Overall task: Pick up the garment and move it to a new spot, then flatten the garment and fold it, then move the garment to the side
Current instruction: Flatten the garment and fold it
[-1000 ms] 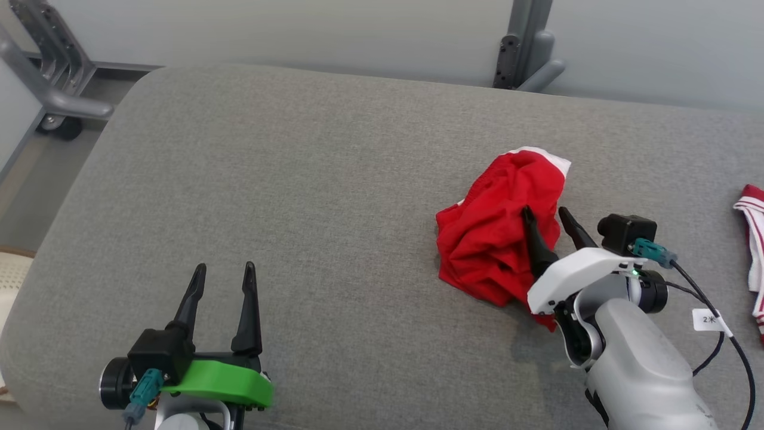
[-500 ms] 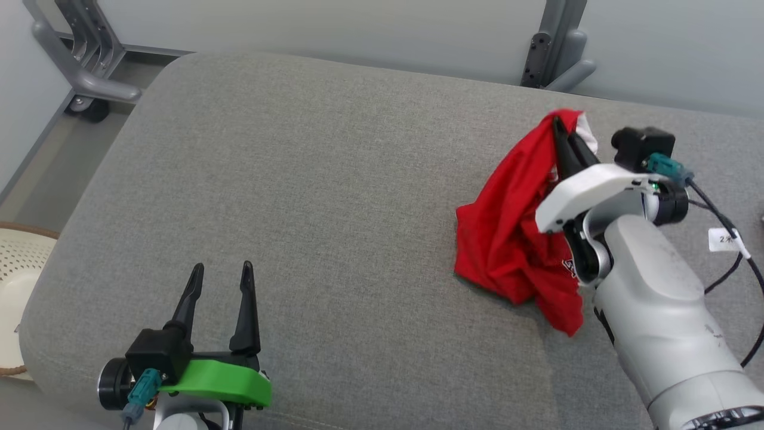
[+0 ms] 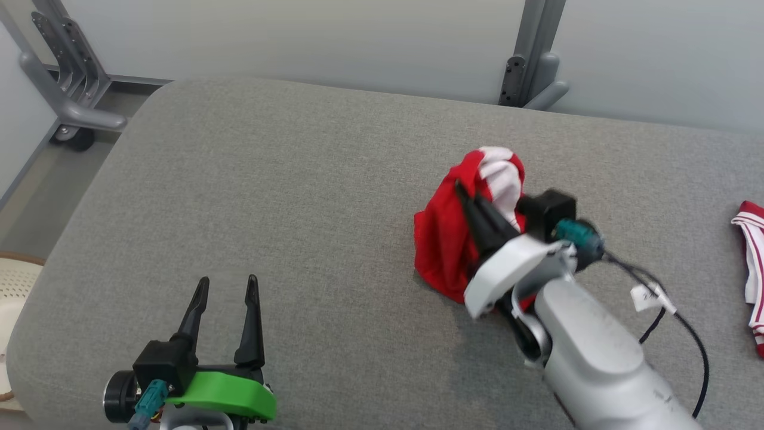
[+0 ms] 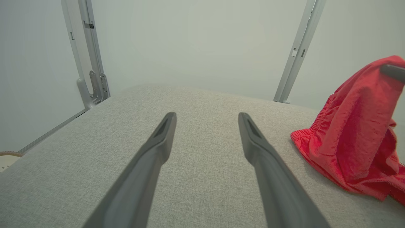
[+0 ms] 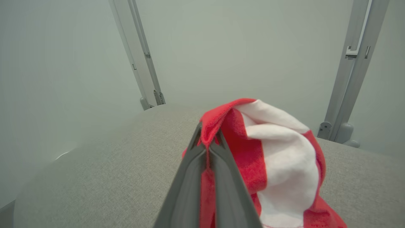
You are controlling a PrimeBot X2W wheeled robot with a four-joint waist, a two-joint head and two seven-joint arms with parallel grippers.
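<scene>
Garment, the crumpled red cloth piece with a white panel (image 3: 439, 251), is no longer a low heap. It now stands in a peak near the right-hand middle of the grey fabric-covered desk (image 3: 268, 197). Its top fold is pulled up and its lower hem is still dragging on the cloth surface. A second ago my right tool (image 3: 461, 190) had its two dark fingers spread and pushed down into the pile. Now they are shut tight on a pinch of the red edge, which the right wrist view shows squeezed between the tips (image 5: 208, 139) while the white panel (image 5: 284, 152) droops beside them. I judge the grasp made and the lift begun, but the carry to a new spot is barely started, since much of the fabric still rests on the desk. The head camera has swung meanwhile, so I won't read much into the small leftward shift against the red-and-white striped cloth (image 3: 749, 263) at the far right edge. My left tool (image 3: 228, 280) hangs wide and empty over the near left of the desk, well apart from the garment, as it did a second ago. It sees the red heap (image 4: 351, 126) off to its right. The pinch is thin, so a quick pull could slip it out. Flattening and folding are all still ahead.
</scene>
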